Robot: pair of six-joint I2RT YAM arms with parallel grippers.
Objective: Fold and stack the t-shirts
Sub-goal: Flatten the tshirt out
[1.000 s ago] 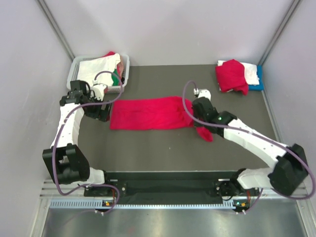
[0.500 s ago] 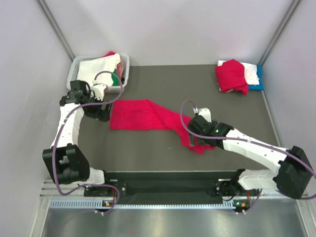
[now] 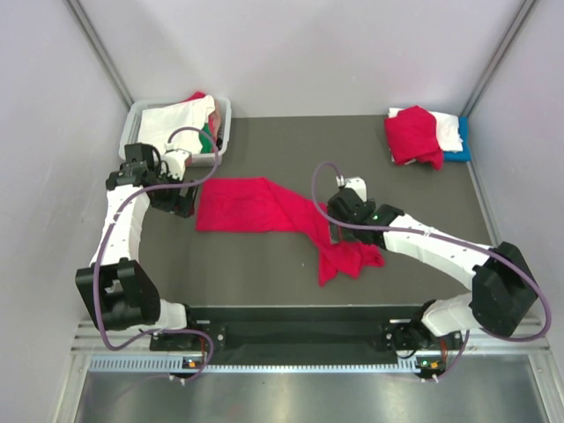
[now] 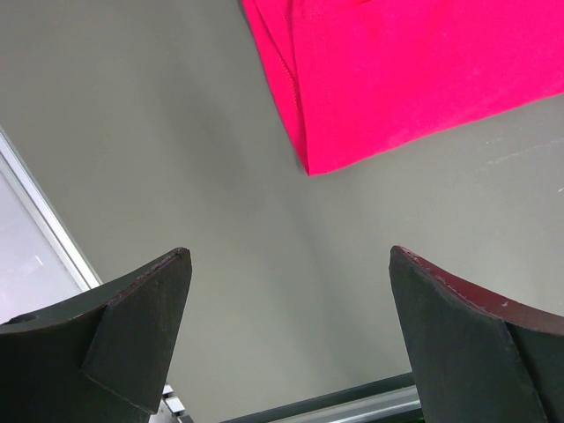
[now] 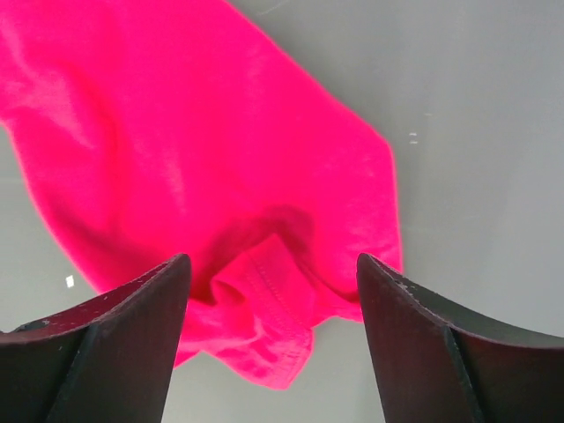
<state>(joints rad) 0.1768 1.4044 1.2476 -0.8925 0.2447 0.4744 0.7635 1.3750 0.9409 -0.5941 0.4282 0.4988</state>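
A bright red t-shirt (image 3: 247, 204) lies flat across the middle of the table, its right end twisted and bunched in a heap (image 3: 348, 260) nearer the front edge. My right gripper (image 3: 337, 231) hovers just above that bunched end. In the right wrist view its jaws (image 5: 273, 260) stand open over the rumpled red hem (image 5: 273, 317), gripping nothing. My left gripper (image 3: 181, 201) sits just off the shirt's left edge, open and empty (image 4: 291, 256), with the shirt's corner (image 4: 397, 79) ahead of it. A folded red t-shirt (image 3: 412, 134) lies on white and blue ones (image 3: 454, 141) at the back right.
A pale plastic tub (image 3: 222, 132) at the back left holds white, red and green cloth. Grey walls close in the left, back and right sides. A metal rail (image 4: 352, 405) runs along the table's near edge.
My right gripper dragged the shirt's right end toward the front edge, opened and let it drop in a heap, then moved lower over it. The left arm has not moved.
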